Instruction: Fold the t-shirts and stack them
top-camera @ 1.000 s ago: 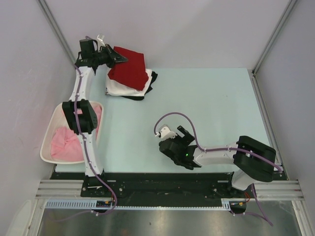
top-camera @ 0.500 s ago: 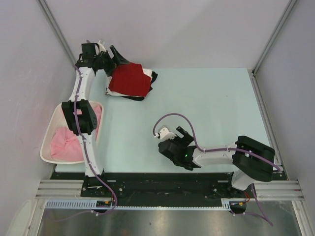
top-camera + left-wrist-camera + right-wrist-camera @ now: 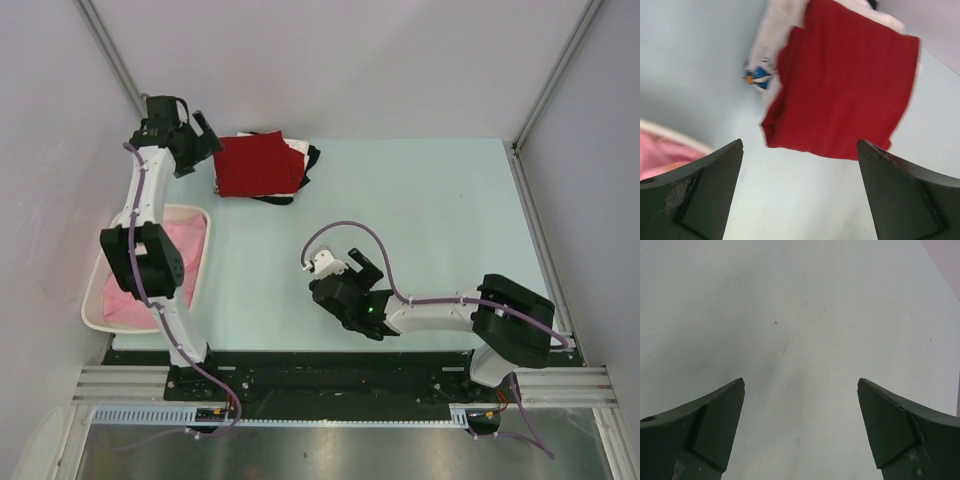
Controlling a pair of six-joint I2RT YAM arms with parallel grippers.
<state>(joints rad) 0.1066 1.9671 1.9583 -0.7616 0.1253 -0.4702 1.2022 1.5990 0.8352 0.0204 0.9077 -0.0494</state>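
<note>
The dark red t-shirt (image 3: 258, 165) lies folded on top of a stack at the back left of the table. A white t-shirt (image 3: 296, 149) and a black t-shirt (image 3: 311, 158) peek out beneath it. In the left wrist view the red t-shirt (image 3: 840, 85) covers the white t-shirt (image 3: 772, 55). My left gripper (image 3: 209, 138) hangs open just left of the stack, holding nothing (image 3: 800, 143). A pink t-shirt (image 3: 190, 240) lies in the basket. My right gripper (image 3: 362, 275) is open and empty over bare table (image 3: 801, 381).
A white plastic basket (image 3: 96, 318) stands at the table's left edge, partly hidden by the left arm. Its rim (image 3: 680, 137) shows in the left wrist view. Grey walls close in the table at the back and sides.
My left gripper opened and let go of the red t-shirt, then drew back to the left. The shirt now lies flat on the stack. The right gripper shifted slightly left.
</note>
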